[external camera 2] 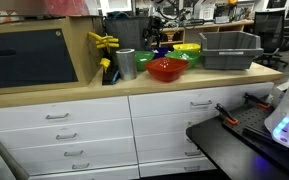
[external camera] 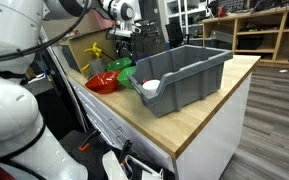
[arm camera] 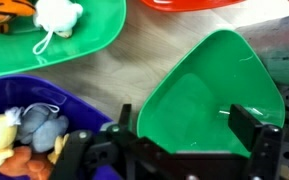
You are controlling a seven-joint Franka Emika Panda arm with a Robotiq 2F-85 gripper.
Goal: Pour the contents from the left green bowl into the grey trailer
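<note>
In the wrist view my gripper (arm camera: 184, 128) is open, its fingers spread wide just above a bright green bowl (arm camera: 209, 85). The visible inside of that bowl looks empty. A second green bowl (arm camera: 84, 35) at the upper left holds a white plush toy and an orange one. In an exterior view the gripper (external camera: 125, 45) hangs over the bowls (external camera: 120, 67), behind the red bowl (external camera: 102, 82). The grey trailer bin (external camera: 189, 72) stands beside them and also shows in an exterior view (external camera 2: 229, 48). The left green bowl (external camera 2: 149, 58) sits behind the red bowl (external camera 2: 167, 68).
A purple bowl (arm camera: 29, 120) of small toys lies next to the gripper. The red bowl's rim (arm camera: 184, 4) is at the top. A white rounded object lies in the bin, just behind its front lip. A metal cup (external camera 2: 125, 63) and a yellow object (external camera 2: 104, 42) stand nearby.
</note>
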